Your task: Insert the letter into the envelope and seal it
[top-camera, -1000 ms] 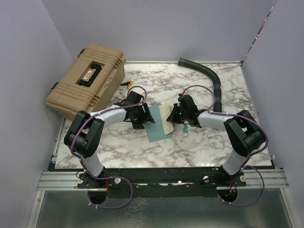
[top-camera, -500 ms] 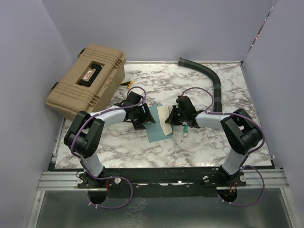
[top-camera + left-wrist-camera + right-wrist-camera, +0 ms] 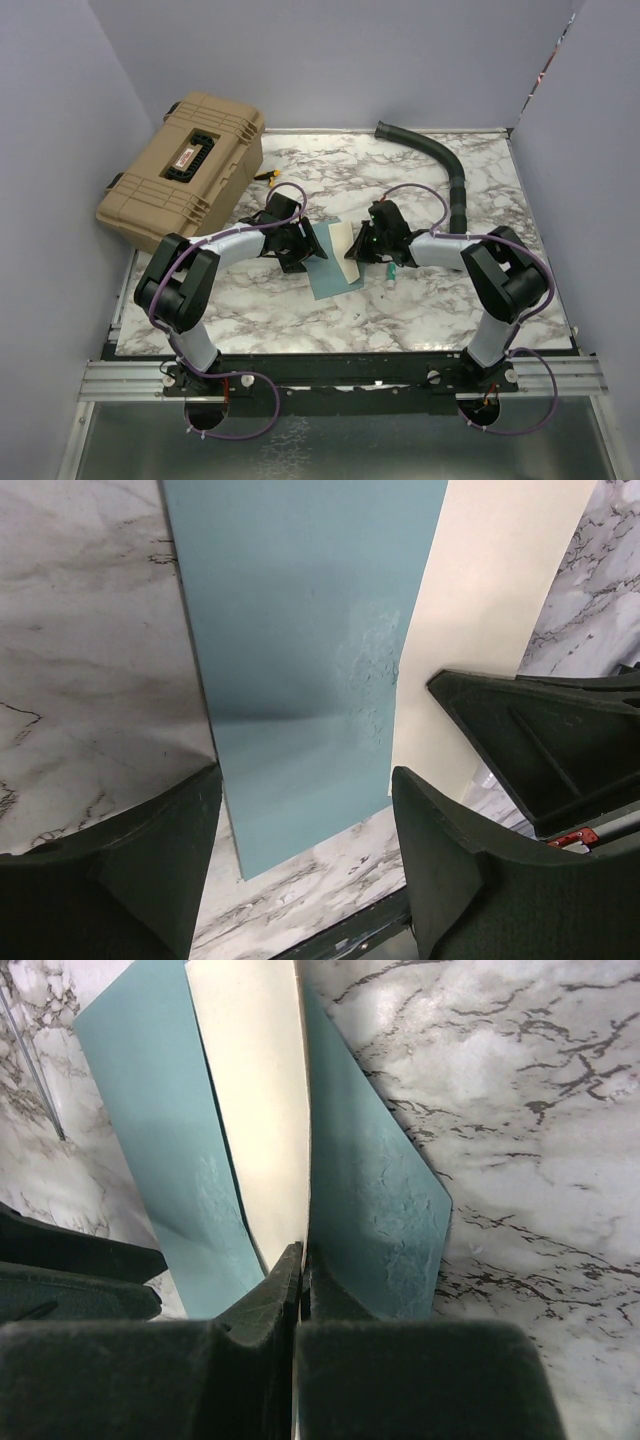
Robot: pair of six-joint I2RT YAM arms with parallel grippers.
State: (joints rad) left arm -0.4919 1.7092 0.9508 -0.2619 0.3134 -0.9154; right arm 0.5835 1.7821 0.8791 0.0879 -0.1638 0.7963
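Sliding leftward across the overhead view during the last second, the right tool [image 3: 301, 1258] has closed in on the envelope [image 3: 150, 1130], and a little less of the pale cream letter [image 3: 255, 1090] now shows beyond the teal paper, while the left tool [image 3: 305, 785] has hardly shifted. I read that as the sheet being fed further into the pocket, so insertion looks partway done and sealing has not begun. The right tool's fingers are pressed together with only a thin seam between them, and the letter's near edge runs straight into that seam, so it appears to be pinching the letter, though the exact bite is hidden. From those fingertips the letter stretches away, sandwiched between a flat teal panel on one side and a second teal panel on the other that curls up off the marble counter [image 3: 520, 1110]. The left tool stands wide, one finger on each side of the envelope's near end and gripping nothing. Whether its tips bear down on the counter I cannot tell, but from its camera a strip of letter lies along the envelope's edge, reaching down to one finger
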